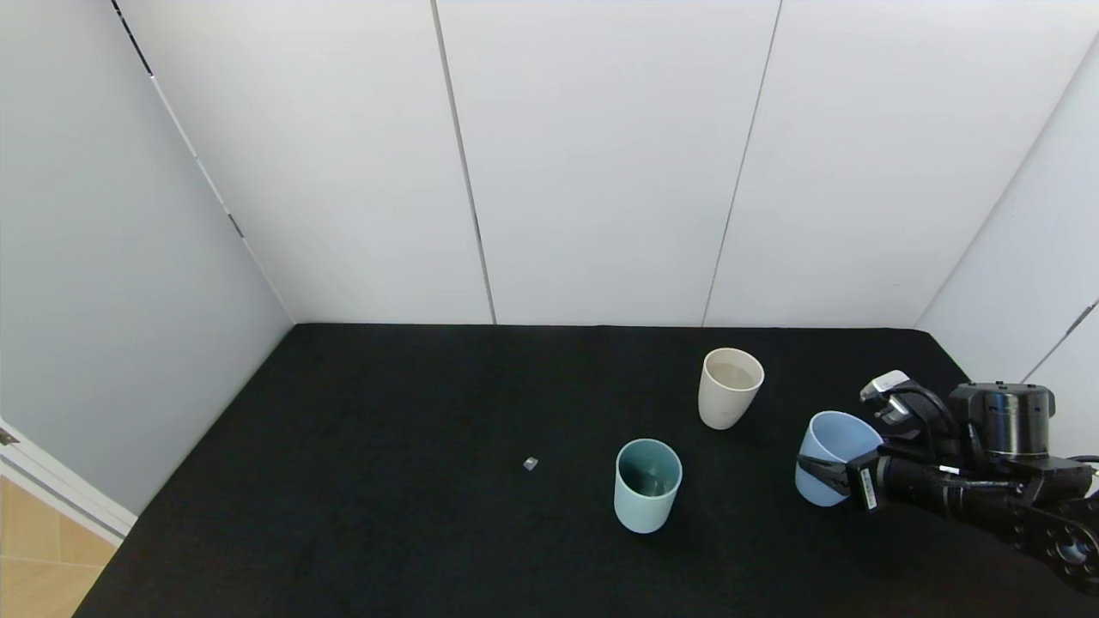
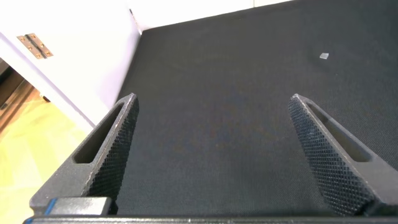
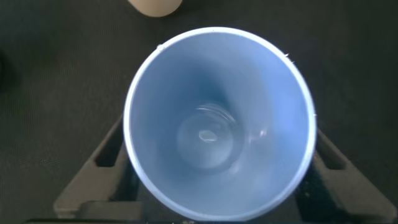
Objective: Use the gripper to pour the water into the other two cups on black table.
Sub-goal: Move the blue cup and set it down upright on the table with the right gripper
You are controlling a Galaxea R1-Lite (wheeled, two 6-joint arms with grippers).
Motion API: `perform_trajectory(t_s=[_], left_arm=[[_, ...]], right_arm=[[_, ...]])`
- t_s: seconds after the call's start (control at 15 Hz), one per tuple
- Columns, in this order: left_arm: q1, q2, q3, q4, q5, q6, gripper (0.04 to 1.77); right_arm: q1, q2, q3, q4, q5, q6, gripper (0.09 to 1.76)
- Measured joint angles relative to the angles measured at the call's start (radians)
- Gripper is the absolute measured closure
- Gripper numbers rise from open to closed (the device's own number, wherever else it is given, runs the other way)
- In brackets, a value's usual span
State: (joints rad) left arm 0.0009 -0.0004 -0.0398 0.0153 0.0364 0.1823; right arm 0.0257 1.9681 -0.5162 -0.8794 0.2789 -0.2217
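Head view: small grey scrap (image 1: 530,463) left of teal cup (image 1: 647,485)

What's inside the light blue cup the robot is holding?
The light blue cup, sitting between the right gripper fingers, shows a clear, glassy sheen at its bottom, probably a little water. How deep it is can't be told.

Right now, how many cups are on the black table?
3: a cream-beige tumbler farthest back, a pale teal tumbler nearer, and a wider light blue cup between the right gripper's fingers.
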Motion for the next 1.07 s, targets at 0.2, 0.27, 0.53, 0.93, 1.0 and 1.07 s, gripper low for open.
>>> perform_trajectory(t_s=[0.2, 0.27, 0.53, 0.93, 1.0, 1.07], left_arm=[[0.000, 0.000, 0.000, 0.000, 0.000, 0.000, 0.09], [0.000, 0.000, 0.000, 0.000, 0.000, 0.000, 0.09], [0.000, 0.000, 0.000, 0.000, 0.000, 0.000, 0.09], [0.000, 0.000, 0.000, 0.000, 0.000, 0.000, 0.09], [0.000, 0.000, 0.000, 0.000, 0.000, 0.000, 0.09], [0.000, 0.000, 0.000, 0.000, 0.000, 0.000, 0.09]], right_arm=[[0.000, 0.009, 0.002, -0.016, -0.002, 0.002, 0.36], [0.000, 0.009, 0.004, -0.020, -0.003, 0.002, 0.33], [-0.005, -0.006, 0.008, -0.022, -0.002, 0.006, 0.26], [-0.004, -0.090, 0.022, -0.019, -0.002, 0.016, 0.20], [0.000, -0.109, 0.025, -0.018, -0.002, 0.017, 0.19], [0.001, -0.130, 0.027, -0.015, -0.002, 0.019, 0.18]])
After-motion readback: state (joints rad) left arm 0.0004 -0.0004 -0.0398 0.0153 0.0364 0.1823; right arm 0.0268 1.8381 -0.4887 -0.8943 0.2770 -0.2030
